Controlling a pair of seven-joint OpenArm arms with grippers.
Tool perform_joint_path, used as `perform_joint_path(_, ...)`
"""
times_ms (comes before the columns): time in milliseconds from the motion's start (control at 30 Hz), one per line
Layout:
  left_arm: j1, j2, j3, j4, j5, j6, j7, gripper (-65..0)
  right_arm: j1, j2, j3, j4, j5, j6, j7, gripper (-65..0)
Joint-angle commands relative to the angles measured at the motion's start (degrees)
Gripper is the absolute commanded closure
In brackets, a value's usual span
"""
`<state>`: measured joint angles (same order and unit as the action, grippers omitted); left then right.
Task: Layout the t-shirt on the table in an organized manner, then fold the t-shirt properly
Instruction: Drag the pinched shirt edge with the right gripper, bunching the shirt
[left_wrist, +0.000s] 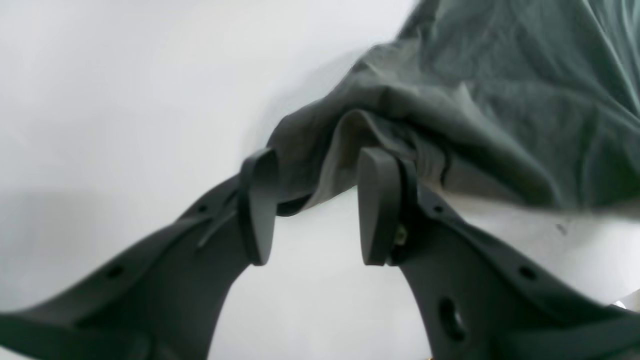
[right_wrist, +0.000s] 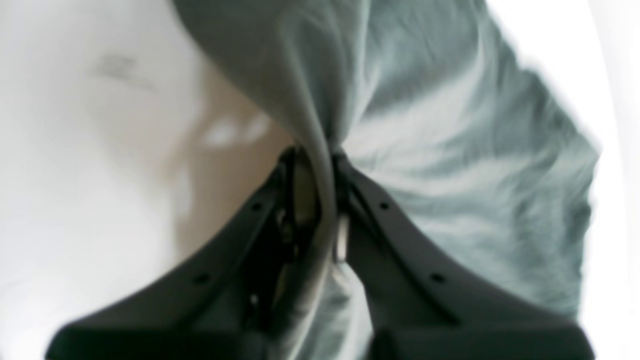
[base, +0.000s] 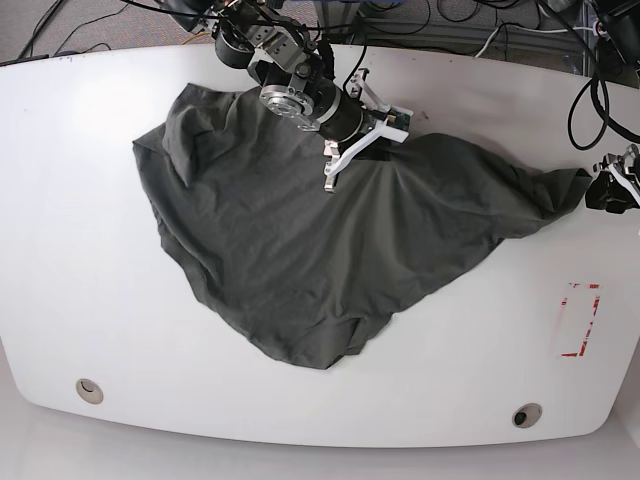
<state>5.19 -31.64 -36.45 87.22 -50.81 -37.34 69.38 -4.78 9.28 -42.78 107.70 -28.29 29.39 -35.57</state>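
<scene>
The right gripper (right_wrist: 320, 165) was clamped tight on a pinched ridge of the t-shirt (base: 310, 250), its jaws drawn together with the fabric bunched upward between them, the wrist view blurred. In the base view that arm reached in from the far edge of the table (base: 60, 200) and angled down over the shirt's far hem, just beyond the garment's middle. The left gripper (left_wrist: 315, 200) stood partly open with a rolled edge of cloth lying just beyond its fingertips (left_wrist: 377, 210); the cloth did not touch the inner faces, so it was not gripped. That arm sat at the table's side edge, at the shirt's stretched-out tip, near the red tape rectangle (base: 578, 320). The dark grey-green shirt lay spread across the middle of the white table, wrinkled and uneven, one lobe toward the near edge, well clear of the two round grommet holes (base: 526, 414).
</scene>
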Motion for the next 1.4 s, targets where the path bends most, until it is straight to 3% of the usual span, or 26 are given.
perform_joint_path(0, -0.5, -1.5, -0.3, 1.0, -0.8, -0.1, -1.1, -24.4, 1.0, -2.2, 0.4, 5.3, 1.3, 4.2, -2.1, -0.8)
perform_joint_path(100, -0.5, -1.5, -0.3, 1.0, -0.8, -0.1, -1.0, -24.4, 2.7, -4.8, 3.9, 7.0, 4.4, 10.6, -6.2, -0.8)
perform_joint_path(233, -0.5, -1.5, 0.4, 1.0, -0.8, -0.1, -0.9, -24.4, 7.6, -9.0, 11.5, 5.0, 10.3, 10.6, -11.9, -0.8)
perform_joint_path(367, -0.6, -1.7, 2.1, 1.0, -0.8, -0.1, -0.9, -24.4, 14.6, -11.1, 18.5, -1.9, 16.5, 10.6, -17.9, -0.8)
perform_joint_path(600, -0.4, -1.8, 3.2, 1.4, -0.8, -0.1, -0.9, -24.4, 25.0, -9.2, 26.0, -19.7, 28.3, 10.6, -19.9, -2.7)
perform_joint_path(733, -0.4, -1.8, 4.2, 3.5, -0.8, -0.1, -0.9, -24.4, 27.1, -5.6, 26.5, -25.3, 35.6, 10.6, -19.7, -18.1)
perform_joint_path(1000, -0.4, -1.8, 7.2, 6.3, -0.8, -0.1, -0.9, -24.4, 25.0, -1.2, 26.4, -22.0, 45.1, 10.6, -19.9, -64.5)
perform_joint_path(1133, -0.6, -1.6, 7.9, 6.5, -0.8, -0.1, -0.9, -24.4, 21.0, -0.1, 26.4, -13.2, 45.0, 10.6, -22.2, -65.0)
perform_joint_path(1367, -0.8, -1.5, 7.9, 6.2, -0.8, -0.1, -0.9, -24.4, 10.6, -0.2, 26.2, 7.1, 38.4, 10.6, -24.2, -65.0)
